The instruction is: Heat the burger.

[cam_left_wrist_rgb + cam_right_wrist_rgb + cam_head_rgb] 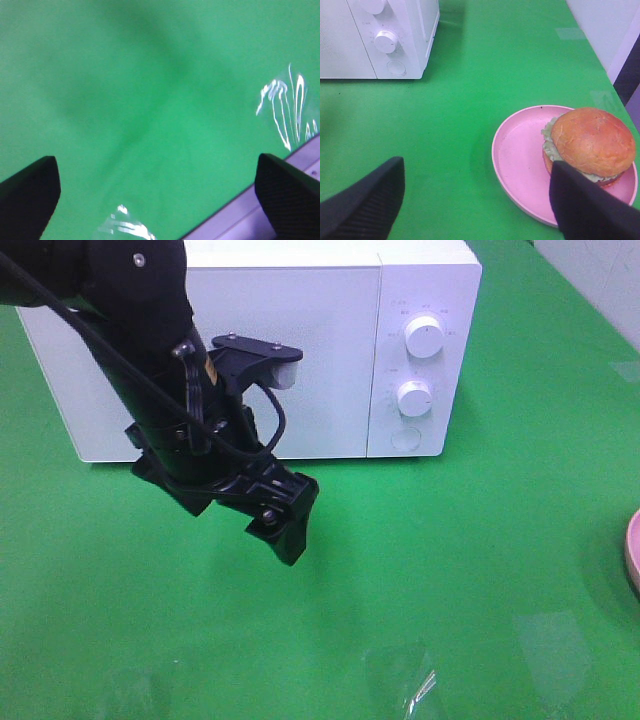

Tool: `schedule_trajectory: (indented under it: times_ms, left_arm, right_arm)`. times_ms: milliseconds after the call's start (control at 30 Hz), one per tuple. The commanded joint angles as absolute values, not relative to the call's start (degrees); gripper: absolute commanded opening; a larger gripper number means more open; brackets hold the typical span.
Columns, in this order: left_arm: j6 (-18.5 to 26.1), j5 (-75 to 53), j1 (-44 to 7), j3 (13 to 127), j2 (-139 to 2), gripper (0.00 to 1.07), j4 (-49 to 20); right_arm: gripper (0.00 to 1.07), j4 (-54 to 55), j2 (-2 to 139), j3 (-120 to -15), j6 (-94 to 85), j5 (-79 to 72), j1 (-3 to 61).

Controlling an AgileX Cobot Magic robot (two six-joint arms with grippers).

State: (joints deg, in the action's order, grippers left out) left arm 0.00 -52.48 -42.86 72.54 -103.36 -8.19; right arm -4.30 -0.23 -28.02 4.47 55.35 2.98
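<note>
Burger [591, 142] sits on pink plate [520, 165], just ahead of the right fingers [590, 212], which are spread, empty. Likely light, soft, glossy bun slippery; better lifted by the plate rim. Left fingers [287, 197] spread, empty, over counter [450, 570]. Counted: one burger, one plate, one microwave [330, 350] beyond.

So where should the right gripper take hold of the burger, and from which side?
Probably across the bun's sides, coming down from above. The burger sits upright at one edge of the pink plate, its domed glossy top offering no hold. The right gripper is open with nothing between its jaws.
</note>
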Motion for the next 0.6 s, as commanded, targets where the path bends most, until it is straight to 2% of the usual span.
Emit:
schedule_trajectory:
  times_ms: [33, 67, 100, 133, 167, 200, 233, 267, 367, 400, 433, 500, 600]
  left_arm:
    - [-2.46, -60.16, -43.2, 72.82, -100.78, 0.99, -9.05]
    - [-2.46, -60.16, -43.2, 72.82, -100.78, 0.99, -9.05]
    - [-5.73, -61.76, -42.57, 72.82, -99.47, 0.99, -7.96]
    - [-5.73, -61.76, -42.57, 72.82, -99.47, 0.99, -7.96]
    - [-7.73, -63.48, -41.02, 72.82, -98.26, 0.99, -7.28]
    - [-7.73, -63.48, -41.02, 72.82, -98.26, 0.99, -7.28]
    - [-8.42, -65.15, -38.96, 72.82, -96.77, 0.98, -6.93]
    - [-8.42, -66.58, -36.61, 72.82, -95.23, 0.98, -6.82]
    - [-8.42, -67.32, -35.41, 72.82, -94.54, 0.98, -6.82]
    - [-8.42, -68.58, -31.74, 72.82, -92.53, 0.98, -6.76]
    - [-8.42, -68.58, -31.74, 72.82, -92.53, 0.98, -6.76]
    - [-8.19, -70.99, -25.04, 72.82, -88.58, 0.98, -6.25]
    - [-7.96, -71.68, -23.03, 72.82, -87.49, 0.98, -6.13]
  right_arm:
    - [0.75, -4.18, -1.78, -28.02, 4.64, 54.95, 2.69]
    - [0.75, -4.18, -1.78, -28.02, 4.64, 54.95, 2.69]
    - [0.75, -4.18, -1.78, -28.02, 4.64, 54.95, 2.69]
    - [0.75, -4.18, -1.78, -28.02, 4.64, 54.95, 2.69]
    - [0.75, -4.18, -1.78, -28.02, 4.64, 54.95, 2.69]
    - [0.75, -4.18, -1.78, -28.02, 4.64, 54.95, 2.69]
    - [0.75, -4.18, -1.78, -28.02, 4.64, 54.95, 2.69]
    - [0.75, -4.18, -1.78, -28.02, 4.64, 54.95, 2.69]
    - [0.75, -4.18, -1.78, -28.02, 4.64, 54.95, 2.69]
    - [0.75, -4.18, -1.78, -28.02, 4.64, 54.95, 2.69]
    - [0.75, -4.18, -1.78, -28.02, 4.64, 54.95, 2.69]
    - [0.75, -4.18, -1.78, -28.02, 4.64, 54.95, 2.69]
    - [0.75, -4.18, -1.78, -28.02, 4.64, 54.95, 2.69]
